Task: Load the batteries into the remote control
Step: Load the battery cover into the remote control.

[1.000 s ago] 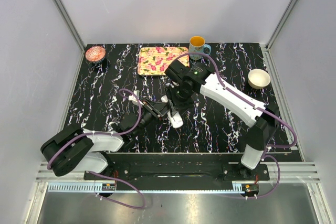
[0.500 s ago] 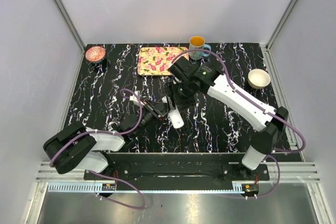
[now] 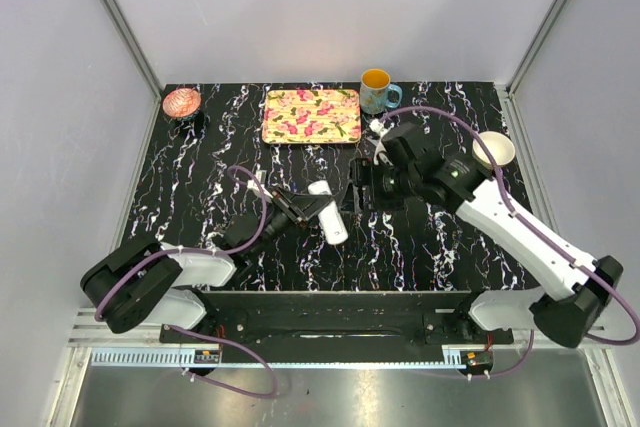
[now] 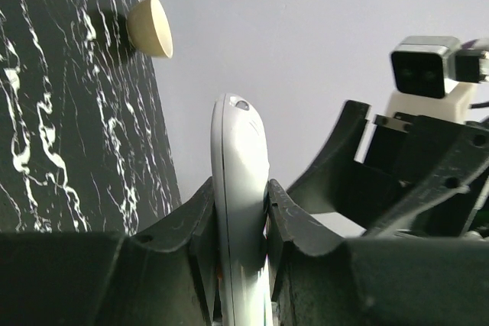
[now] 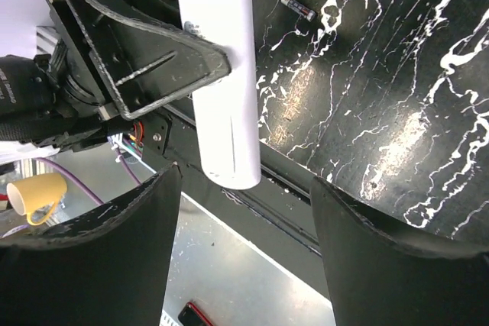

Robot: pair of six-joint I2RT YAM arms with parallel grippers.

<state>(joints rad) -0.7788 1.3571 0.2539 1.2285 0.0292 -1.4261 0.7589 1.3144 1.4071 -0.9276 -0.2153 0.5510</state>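
Item 1, left gripper [image 3: 306, 209]: I see it clamped on the slim white plastic remote control [image 4: 238, 158], mid-table toward the near edge. The left wrist view shows both fingers pressing its sides.

Item 2, right gripper [image 5: 246, 181]: spread wide, empty, just right of the remote.

Item 3, slim dark battery [image 5: 298, 7]: lying loose on the tabletop, seen in the right wrist view only.

Item 4, cream bowl [image 3: 493, 150]: by the right edge, well apart from both grippers.

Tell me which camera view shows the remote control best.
Right wrist: the remote control shows most of its long white body. Top external shows it small; left wrist shows only its narrow edge between the left fingers.
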